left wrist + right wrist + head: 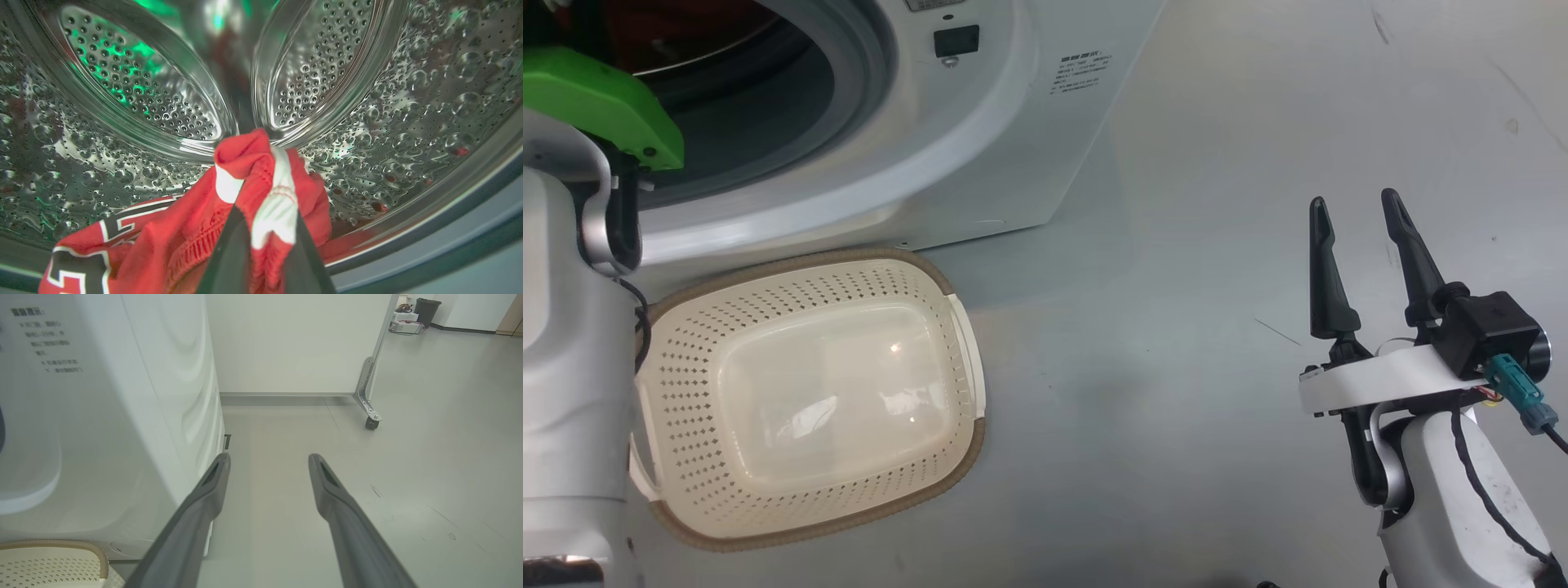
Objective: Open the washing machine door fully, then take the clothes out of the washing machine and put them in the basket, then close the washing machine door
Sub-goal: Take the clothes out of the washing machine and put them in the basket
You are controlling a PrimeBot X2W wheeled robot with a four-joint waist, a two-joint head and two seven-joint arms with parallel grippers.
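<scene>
In the left wrist view I look into the perforated steel drum (408, 122) of the washing machine (1013, 122). My left gripper (267, 204) is shut on a bunched red and white garment (278, 204) of the clothes, lifted off the drum floor. A red jersey with dark white-edged numerals (102, 249) hangs below it to the left. In the head view my left arm with its green cover (596, 98) reaches into the drum opening. The cream basket (866, 255) lies empty on the floor in front of the machine. My right gripper (1354, 202) hovers open over the floor. The washing machine door is out of view.
The machine's white side (122, 416) stands close to the left of my right gripper (269, 457), with a corner of the basket (53, 555) below it. A white partition on a caster (372, 422) stands behind. Grey floor (1217, 367) stretches to the right.
</scene>
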